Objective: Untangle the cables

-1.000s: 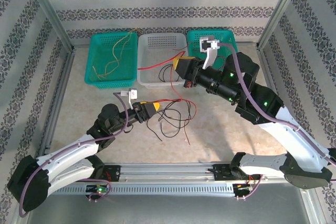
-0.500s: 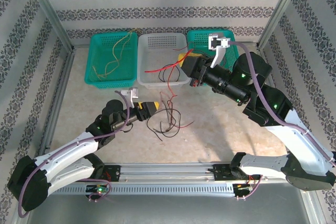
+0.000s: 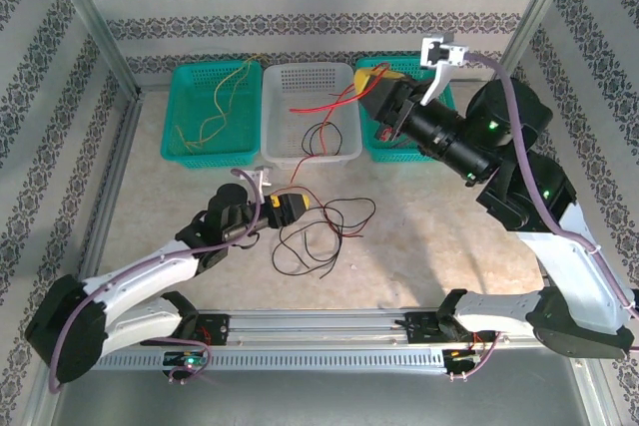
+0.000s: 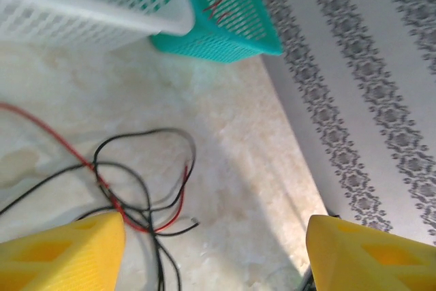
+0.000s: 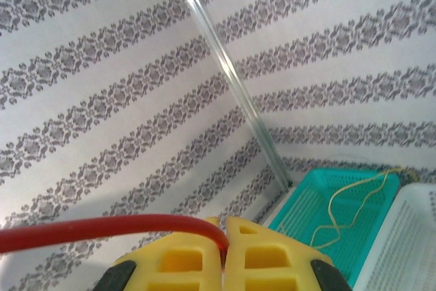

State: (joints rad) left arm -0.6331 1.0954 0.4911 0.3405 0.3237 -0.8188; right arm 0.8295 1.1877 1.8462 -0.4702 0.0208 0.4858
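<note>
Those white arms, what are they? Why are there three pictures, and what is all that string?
They are two robot arms bolted to a table. One picture looks down from above. The other two come from small cameras on the wrists. Each arm ends in a yellow pincer. The left pincer is open, beside a tangle of thin black and red wires. The right pincer is shut on a red wire that trails across the white basket. The green basket holds a yellow wire.

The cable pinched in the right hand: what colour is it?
Red cable; right wrist view shows it best.
</note>
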